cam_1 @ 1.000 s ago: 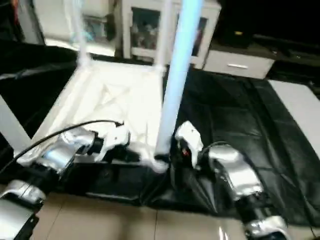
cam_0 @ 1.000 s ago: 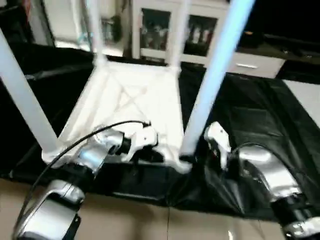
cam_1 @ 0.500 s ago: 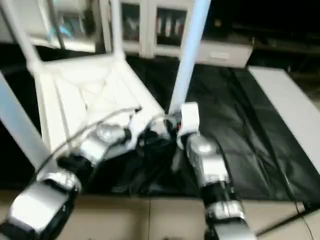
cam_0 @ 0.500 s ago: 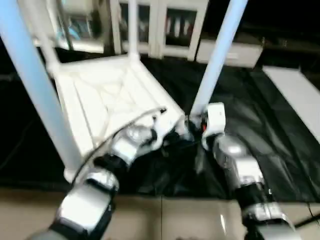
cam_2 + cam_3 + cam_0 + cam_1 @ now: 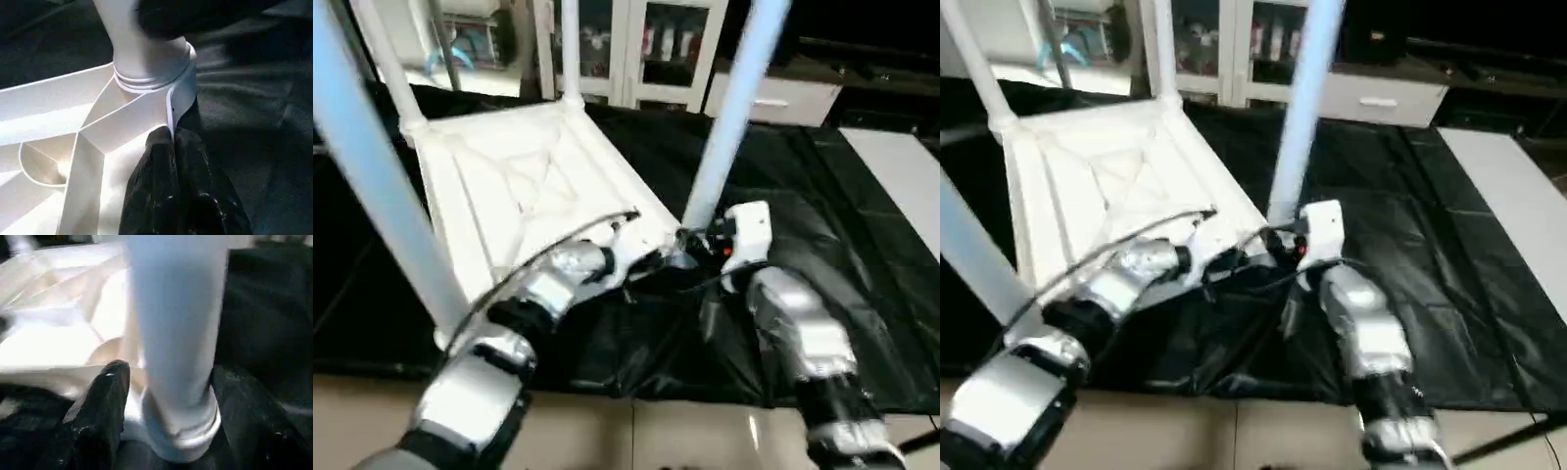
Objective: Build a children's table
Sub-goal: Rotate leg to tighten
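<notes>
Black sheet (image 5: 862,245) covers work table, likely as protection. On it, tabletop (image 5: 524,186) lies ribbed underside up, so sockets face upward; four legs stand in corners. Near-right leg (image 5: 729,117) rises between both arms. Right claw (image 5: 166,426) spread, one finger each side of leg base, not gripping. Left claw (image 5: 171,161) pressed together against corner rim, probably steadying it. Versus a second earlier: tabletop appears turned, arms drawn closer at that corner.
</notes>
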